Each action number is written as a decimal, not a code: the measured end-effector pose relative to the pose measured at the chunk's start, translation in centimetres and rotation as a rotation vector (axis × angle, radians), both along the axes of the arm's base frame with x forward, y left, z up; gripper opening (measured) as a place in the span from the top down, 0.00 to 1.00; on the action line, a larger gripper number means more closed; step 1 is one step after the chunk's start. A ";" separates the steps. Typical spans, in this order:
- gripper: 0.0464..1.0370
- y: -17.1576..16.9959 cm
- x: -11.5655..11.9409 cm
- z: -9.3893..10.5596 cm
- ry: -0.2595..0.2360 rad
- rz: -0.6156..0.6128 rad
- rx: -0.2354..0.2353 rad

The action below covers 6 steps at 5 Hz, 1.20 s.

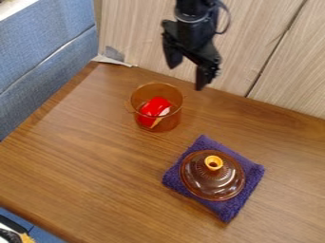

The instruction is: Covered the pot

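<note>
Evidently, the pot is uncovered at inspection. The table is the largest item, with wood panelling behind it at 12 o'clock and blue panels at 10 o'clock. The arm enters at 12 o'clock; its gripper hangs toward 1 o'clock of the pot, fingers wide apart and nothing between them.

The purple cloth lies toward 4 o'clock on the table. On it rests the brown see-through lid, dome up. The pot, orange-brown and see-through, stands upright toward 11 o'clock of the lid, well apart from it, mouth open. A red thing with a pale part lies inside; what it is, I cannot tell. Smallest is the lid's yellow knob, facing up and unobstructed.

Progress is assessed as nil on the covering itself. Contents are in place, apparently below the rim, and should not foul the lid. Outstanding: grasp the knob, lift the lid off the cloth, carry it toward 11 o'clock, centre it over the mouth, lower it until seated, and release.
</note>
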<state>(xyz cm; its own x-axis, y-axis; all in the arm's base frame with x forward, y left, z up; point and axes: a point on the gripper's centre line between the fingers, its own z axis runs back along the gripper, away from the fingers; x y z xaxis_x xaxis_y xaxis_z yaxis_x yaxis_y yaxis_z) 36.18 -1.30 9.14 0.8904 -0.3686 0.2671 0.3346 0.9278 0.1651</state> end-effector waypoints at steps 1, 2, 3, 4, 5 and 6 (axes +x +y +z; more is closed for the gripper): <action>0.04 -3.3 -1.9 -1.0 0.049 -0.103 -0.038; 0.04 -5.7 -3.7 -2.1 0.101 -0.193 -0.081; 0.04 -7.0 -5.4 -3.1 0.166 -0.247 -0.091; 0.04 -6.9 -6.8 -4.6 0.254 -0.277 -0.051; 0.04 -7.5 -7.4 -5.7 0.306 -0.309 -0.048; 0.09 -7.6 -7.9 -7.1 0.367 -0.316 -0.033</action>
<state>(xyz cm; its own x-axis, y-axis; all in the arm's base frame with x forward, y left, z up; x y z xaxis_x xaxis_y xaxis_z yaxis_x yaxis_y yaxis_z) 28.24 -8.93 2.01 0.7740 -0.6326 -0.0276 0.6313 0.7743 -0.0444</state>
